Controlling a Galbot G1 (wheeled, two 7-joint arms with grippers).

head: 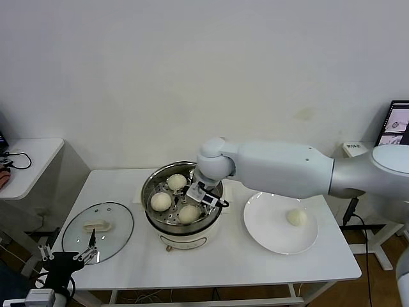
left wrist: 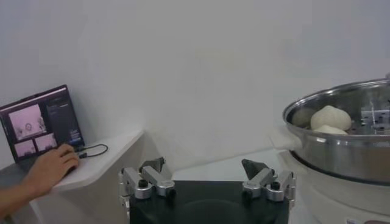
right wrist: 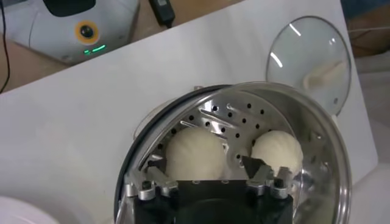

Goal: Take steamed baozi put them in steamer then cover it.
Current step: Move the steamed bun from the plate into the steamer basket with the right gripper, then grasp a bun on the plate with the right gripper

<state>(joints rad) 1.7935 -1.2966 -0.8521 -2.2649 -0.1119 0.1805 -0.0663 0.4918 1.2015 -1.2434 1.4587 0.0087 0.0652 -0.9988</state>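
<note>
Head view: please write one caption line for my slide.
Right pincer open over steamer holding three baozi; one remains on plate.

The head camera looks down and forward from above the white table (head: 255,262), taking in its whole top against the wall. The left wrist camera sits low at the table's left edge, facing level toward the wall, the steamer (left wrist: 347,143) at the right of its view. The right wrist camera hangs close over the steamer (right wrist: 256,134), looking straight down. All three share the steamer (head: 182,198).
</note>
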